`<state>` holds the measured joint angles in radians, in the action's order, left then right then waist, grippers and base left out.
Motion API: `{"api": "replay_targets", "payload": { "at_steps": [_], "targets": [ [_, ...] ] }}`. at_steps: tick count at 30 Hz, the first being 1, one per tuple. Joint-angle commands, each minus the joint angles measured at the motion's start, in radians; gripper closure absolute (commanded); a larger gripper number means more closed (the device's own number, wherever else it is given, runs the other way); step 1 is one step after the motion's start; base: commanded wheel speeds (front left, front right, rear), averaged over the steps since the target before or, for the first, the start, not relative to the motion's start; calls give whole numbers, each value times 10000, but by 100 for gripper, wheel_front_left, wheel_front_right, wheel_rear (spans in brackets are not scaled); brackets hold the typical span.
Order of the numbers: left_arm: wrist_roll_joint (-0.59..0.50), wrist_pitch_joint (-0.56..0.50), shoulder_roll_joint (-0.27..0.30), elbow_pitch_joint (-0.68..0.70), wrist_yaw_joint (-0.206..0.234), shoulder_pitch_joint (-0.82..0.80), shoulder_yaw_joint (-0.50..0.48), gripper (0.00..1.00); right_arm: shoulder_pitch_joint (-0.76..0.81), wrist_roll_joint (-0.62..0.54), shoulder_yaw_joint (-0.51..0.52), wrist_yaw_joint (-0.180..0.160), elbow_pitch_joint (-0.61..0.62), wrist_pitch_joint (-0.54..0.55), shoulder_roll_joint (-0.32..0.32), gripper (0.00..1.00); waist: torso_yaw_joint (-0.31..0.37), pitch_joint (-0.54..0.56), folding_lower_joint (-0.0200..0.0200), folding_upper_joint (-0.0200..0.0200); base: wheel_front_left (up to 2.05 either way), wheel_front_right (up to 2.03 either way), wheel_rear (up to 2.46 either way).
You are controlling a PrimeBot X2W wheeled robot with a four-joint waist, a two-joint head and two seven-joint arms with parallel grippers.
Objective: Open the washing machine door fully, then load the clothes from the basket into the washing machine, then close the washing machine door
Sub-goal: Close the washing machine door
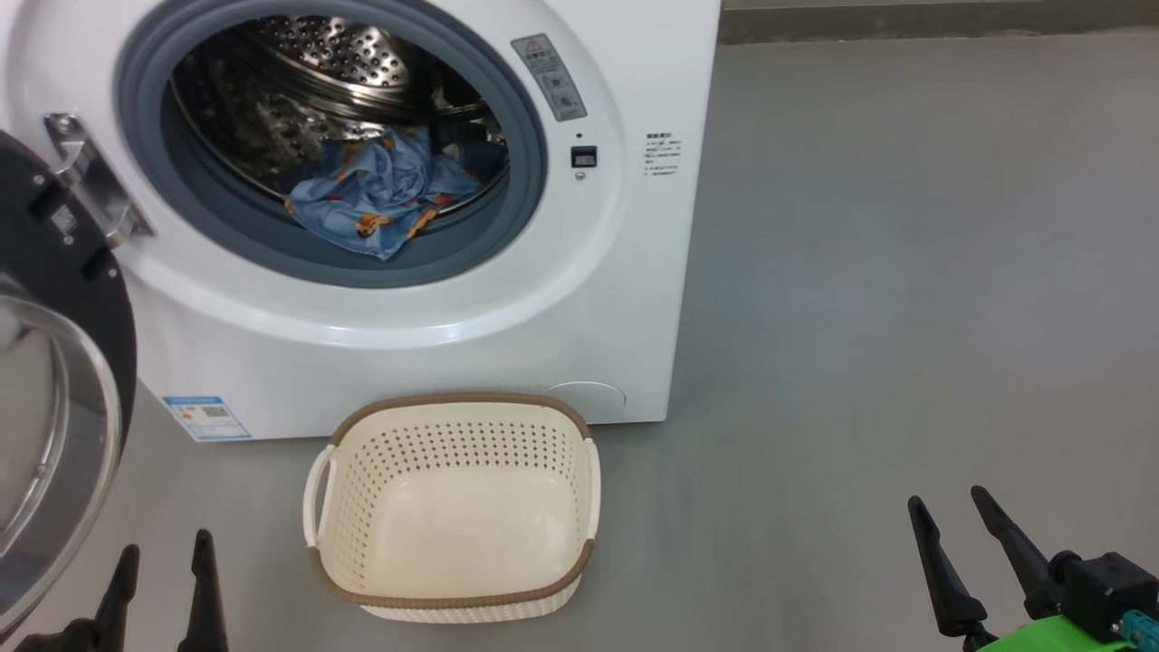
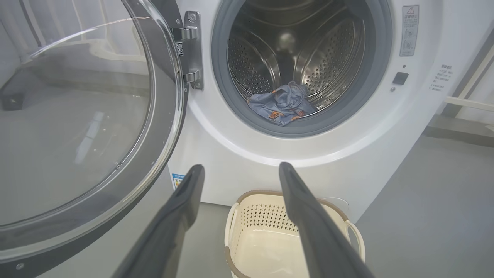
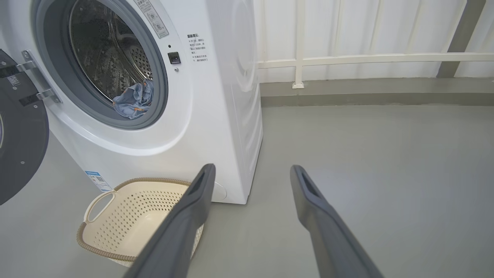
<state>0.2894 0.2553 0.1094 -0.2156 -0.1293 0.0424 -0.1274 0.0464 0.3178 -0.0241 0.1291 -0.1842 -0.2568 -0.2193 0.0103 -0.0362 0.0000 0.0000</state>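
Observation:
The white washing machine (image 1: 507,308) stands with its round black door (image 1: 54,380) swung open to the left. Light blue clothes (image 1: 385,195) with orange figures lie inside the steel drum, near the grey rubber ring. They also show in the left wrist view, clothes (image 2: 283,104), and in the right wrist view, clothes (image 3: 133,101). The cream basket (image 1: 453,507) with a brown rim sits on the floor before the machine, with nothing inside it. My left gripper (image 1: 163,551) is open at the lower left, beside the door. My right gripper (image 1: 951,503) is open at the lower right, well clear of the basket.
Grey floor (image 1: 905,317) spreads to the right of the machine. A white railing (image 3: 366,58) and a low kerb run along the back wall. The open door (image 2: 88,127) takes up the space left of the basket (image 2: 270,239).

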Motion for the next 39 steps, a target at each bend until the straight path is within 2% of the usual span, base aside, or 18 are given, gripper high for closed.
{"api": "replay_targets", "payload": {
  "at_steps": [1,7,32,39],
  "targets": [
    [114,65,148,273,-13,-206,-303,0,-22,18,-225,16,271,-49,-171,0,-128,-3,0,0,0,0,0],
    [233,65,31,365,-13,-223,-380,0,-159,20,-429,16,299,-49,-235,0,-713,-94,0,0,0,0,0],
    [172,65,-523,518,-13,-47,-685,0,-958,140,-1560,16,-8,-49,-500,0,-4033,-110,0,0,0,0,0],
    [162,65,-568,517,-13,44,-817,0,-985,188,-1738,16,-66,-49,-489,0,-4610,1,0,0,0,0,0]
  ]
}}
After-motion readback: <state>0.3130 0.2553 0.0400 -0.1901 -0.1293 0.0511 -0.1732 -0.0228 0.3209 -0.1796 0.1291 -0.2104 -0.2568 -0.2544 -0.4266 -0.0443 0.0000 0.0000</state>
